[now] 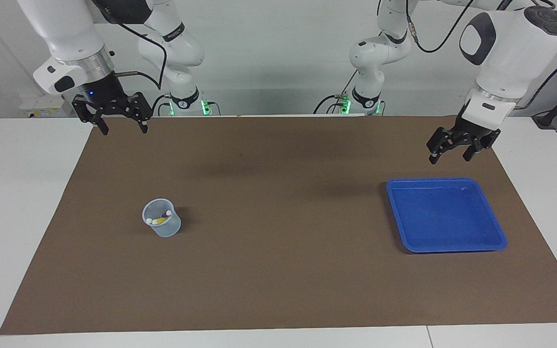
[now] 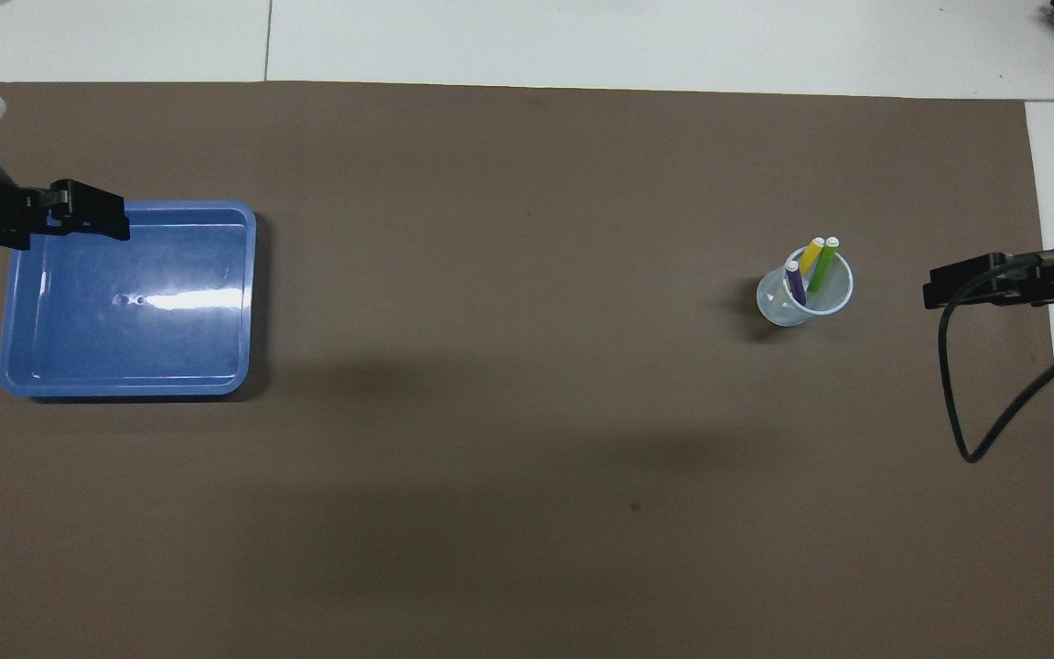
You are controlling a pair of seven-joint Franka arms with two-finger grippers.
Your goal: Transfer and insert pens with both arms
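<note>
- Three pens stand in the cup, caps up: purple pen, yellow pen, green pen; all lean against the rim; the tray at the left arm's end of the worktop holds nothing
- Right pincer hangs high over the mat, toward the right arm's end; jaws spread wide, nothing held; well apart from the cup
- Left pincer hovers high above the tray; jaws wide, nothing held; it waits
- Judged state: all pens look inserted; little seems left but parking the arms
- Risk: the cup looks light and narrow; a low sweep by the right pincer could tip it and spill the pens
- Risk: the pens sit bunched and tilted; regrasping one could drag its neighbours or lift the cup
- Risk: the left pincer dropping lower could clip the tray's rim and shove it
</note>
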